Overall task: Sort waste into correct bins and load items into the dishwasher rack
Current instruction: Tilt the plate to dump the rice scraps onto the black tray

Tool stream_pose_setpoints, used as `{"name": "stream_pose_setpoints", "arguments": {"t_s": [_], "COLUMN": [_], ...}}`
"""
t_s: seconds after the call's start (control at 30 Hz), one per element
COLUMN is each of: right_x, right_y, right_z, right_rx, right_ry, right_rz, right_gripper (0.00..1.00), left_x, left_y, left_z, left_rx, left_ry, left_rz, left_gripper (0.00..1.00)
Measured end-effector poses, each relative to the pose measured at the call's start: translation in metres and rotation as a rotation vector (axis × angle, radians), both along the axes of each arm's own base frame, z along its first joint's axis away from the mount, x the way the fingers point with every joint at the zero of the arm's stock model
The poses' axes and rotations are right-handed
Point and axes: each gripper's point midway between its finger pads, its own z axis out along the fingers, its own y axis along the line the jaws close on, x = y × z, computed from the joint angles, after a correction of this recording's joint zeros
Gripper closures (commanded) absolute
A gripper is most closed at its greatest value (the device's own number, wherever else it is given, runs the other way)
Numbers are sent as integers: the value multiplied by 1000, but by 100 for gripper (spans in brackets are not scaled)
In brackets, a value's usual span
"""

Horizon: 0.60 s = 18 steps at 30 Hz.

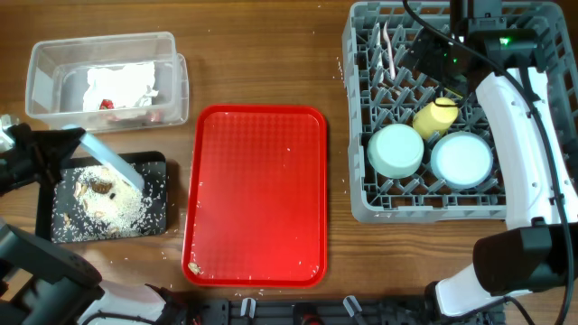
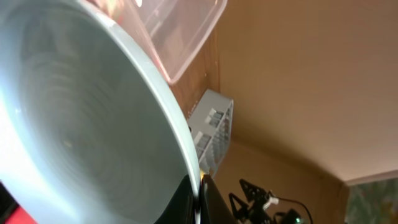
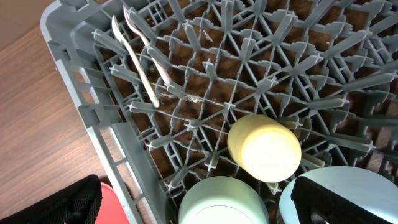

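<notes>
Pinched shut on the rim of the larger light blue round plate (image 1: 110, 161): left gripper (image 1: 74, 144), plate steeply tilted above the shallow black rectangular tray (image 1: 45, 217) strewn with beige rice-like crumbs (image 1: 122, 209) and brown food scraps (image 1: 97, 187). In the clear rectangular plastic tub (image 1: 41, 68), crumpled white wrapper with red marks (image 1: 122, 88). Above the large grey pegged plastic dishwasher rack (image 1: 352, 99), right gripper (image 1: 444, 68), jaws spread wide, holding nothing. Inside the rack, mint green bowl (image 1: 396, 150) beside light blue bowl (image 1: 461, 160), small yellow cup (image 3: 264, 146) just behind, white plastic fork and spoon (image 1: 390, 50) among the far pegs.
</notes>
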Motion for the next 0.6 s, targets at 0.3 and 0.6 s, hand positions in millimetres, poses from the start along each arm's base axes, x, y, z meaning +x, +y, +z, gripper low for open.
{"name": "stream_pose_setpoints", "arguments": {"t_s": [0.3, 0.6], "right_x": [0, 0], "right_y": [0, 0], "right_z": [0, 0], "right_rx": [0, 0], "right_ry": [0, 0], "right_rz": [0, 0], "right_gripper": [0, 0], "left_x": [-8, -19], "left_y": [-10, -18], "left_z": [2, -2], "left_rx": [-11, -12], "left_ry": [-1, 45], "left_rz": [-37, -67], "left_gripper": [96, 96]}}
